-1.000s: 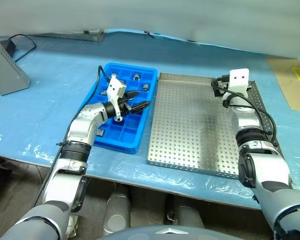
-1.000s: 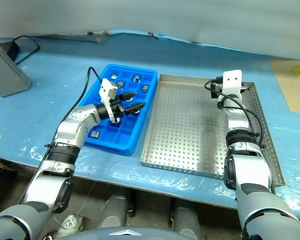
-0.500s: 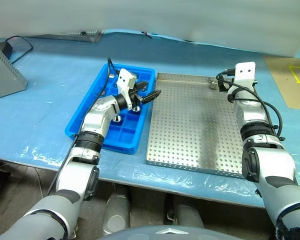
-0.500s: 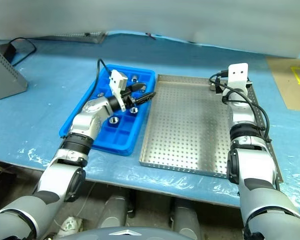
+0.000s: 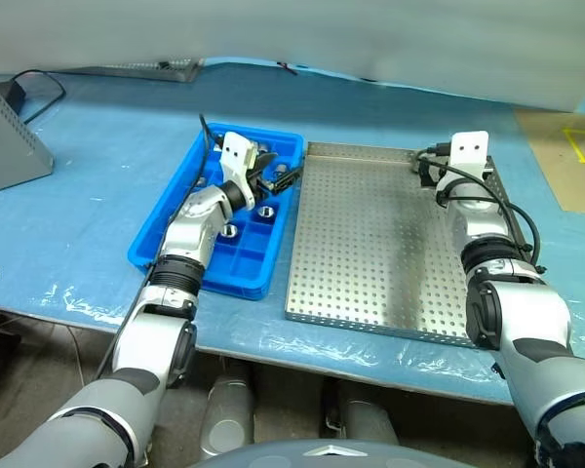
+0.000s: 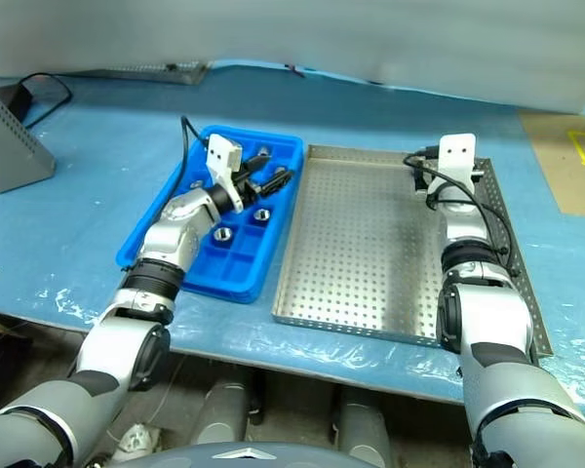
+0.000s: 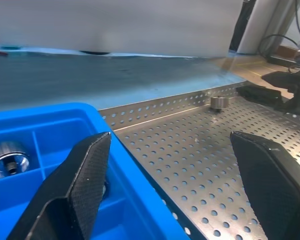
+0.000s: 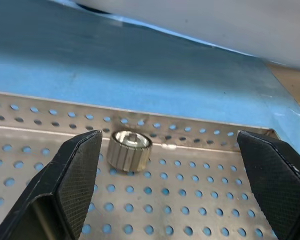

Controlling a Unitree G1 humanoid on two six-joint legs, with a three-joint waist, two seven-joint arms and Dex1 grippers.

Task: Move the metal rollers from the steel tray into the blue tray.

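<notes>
Both grippers stand released and empty: the left gripper (image 5: pixel 276 178) hovers over the far right part of the blue tray (image 5: pixel 166 240), and the right gripper (image 8: pixel 175 165) sits low at the far right corner of the steel tray (image 5: pixel 370 263). Several metal rollers (image 5: pixel 266 211) lie in the blue tray's compartments. One roller (image 8: pixel 129 150) rests by the steel tray's far rim, between the right gripper's spread fingers (image 8: pixel 72 175), untouched.

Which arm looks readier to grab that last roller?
The right. Its open tool already faces the roller by the steel tray's far rim; the left tool hangs over the blue tray.
</notes>
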